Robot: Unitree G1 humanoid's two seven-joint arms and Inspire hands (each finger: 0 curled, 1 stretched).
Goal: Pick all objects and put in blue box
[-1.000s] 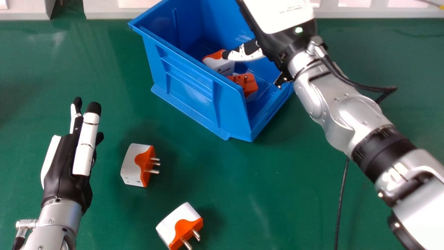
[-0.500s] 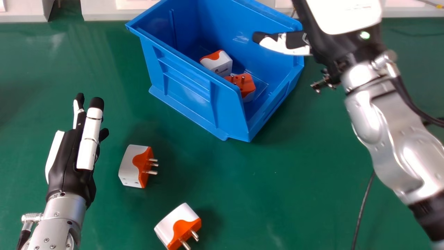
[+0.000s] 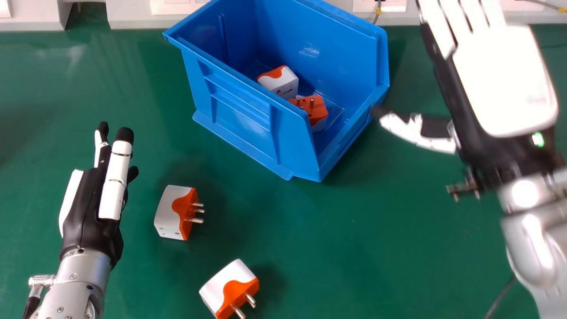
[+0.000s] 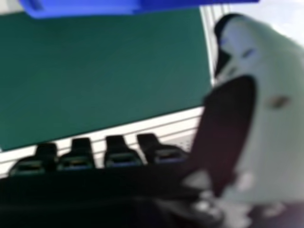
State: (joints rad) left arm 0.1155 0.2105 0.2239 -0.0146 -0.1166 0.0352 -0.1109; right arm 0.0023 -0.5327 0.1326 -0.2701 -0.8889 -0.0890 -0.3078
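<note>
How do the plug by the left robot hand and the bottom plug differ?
In the head view, the left plug points its prongs right, the bottom plug lower right. The left plug shows three prongs, the bottom plug two. Both are white and orange, on the table.

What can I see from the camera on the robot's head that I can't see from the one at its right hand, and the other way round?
Head view: the left robot hand, two white-and-orange plugs on the table, and two others inside the blue box.

Right hand view: the dark inner side of the right robot hand's fingertips, and a pale lined strip bordering the green surface.

Both: the blue box, the green table surface, and the right robot hand.
</note>
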